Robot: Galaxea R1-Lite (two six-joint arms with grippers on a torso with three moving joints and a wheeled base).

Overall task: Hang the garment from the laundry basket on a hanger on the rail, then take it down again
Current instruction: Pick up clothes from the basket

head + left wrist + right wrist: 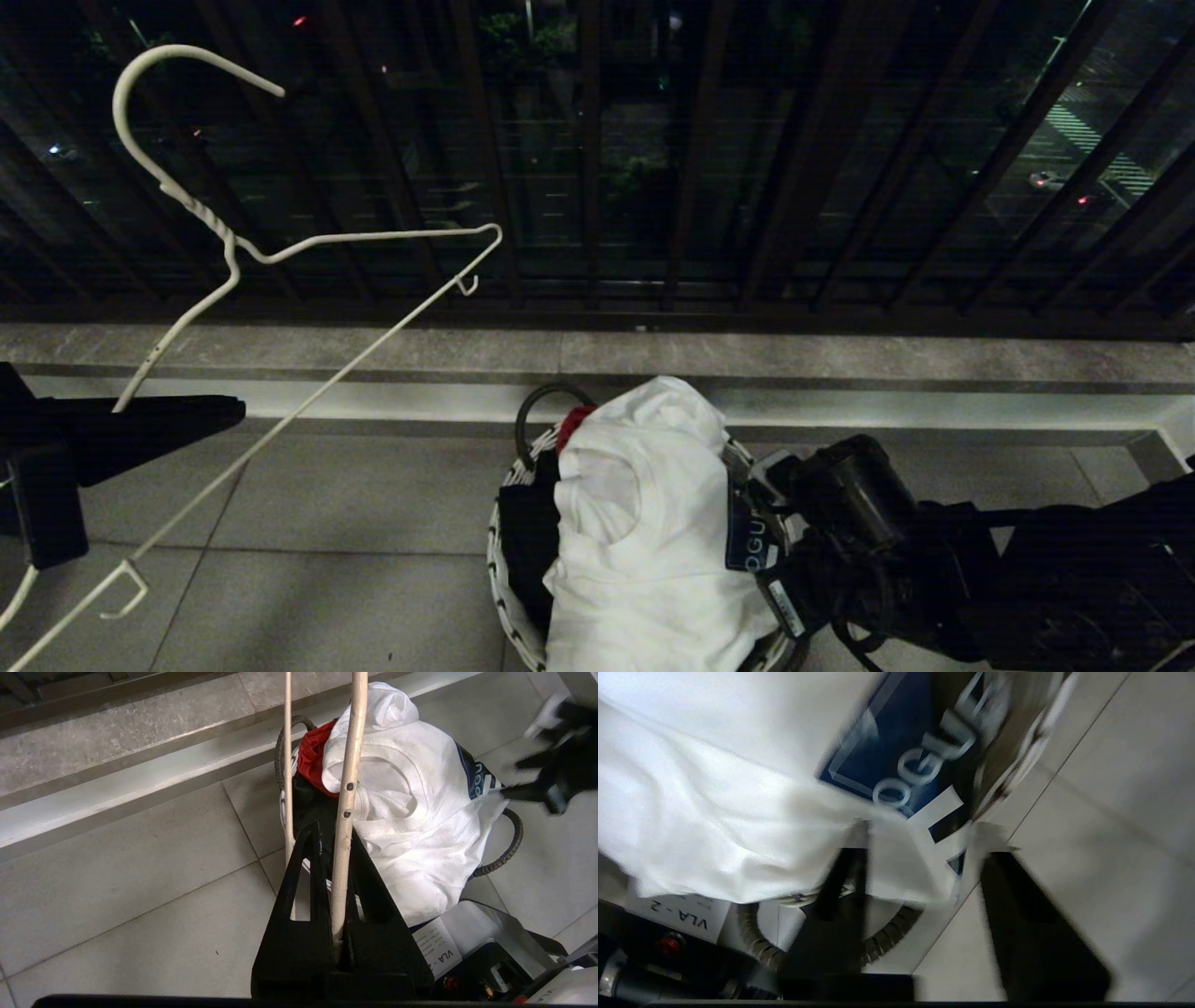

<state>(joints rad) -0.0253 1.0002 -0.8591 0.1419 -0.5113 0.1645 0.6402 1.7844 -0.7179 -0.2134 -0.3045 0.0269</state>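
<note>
The white garment (644, 523) with its dark blue chest print (896, 742) lies heaped on the laundry basket (499, 569) on the floor. My left gripper (332, 830) is at the left, shut on one shoulder wire of the white wire hanger (308, 241) and holding it tilted in the air, hook up. My right gripper (924, 854) is low at the basket's right side, against the shirt's printed edge. Its jaws stand apart and a fold of the white cloth (896, 868) lies between the fingers. The rail is out of view.
A red cloth (313, 756) and a black garment (527, 532) lie under the shirt in the basket. A stone ledge (840, 359) and the dark window railing (597, 187) run behind it. Grey floor tiles (355, 504) surround the basket. My base with a white label (444, 952) stands close to the basket.
</note>
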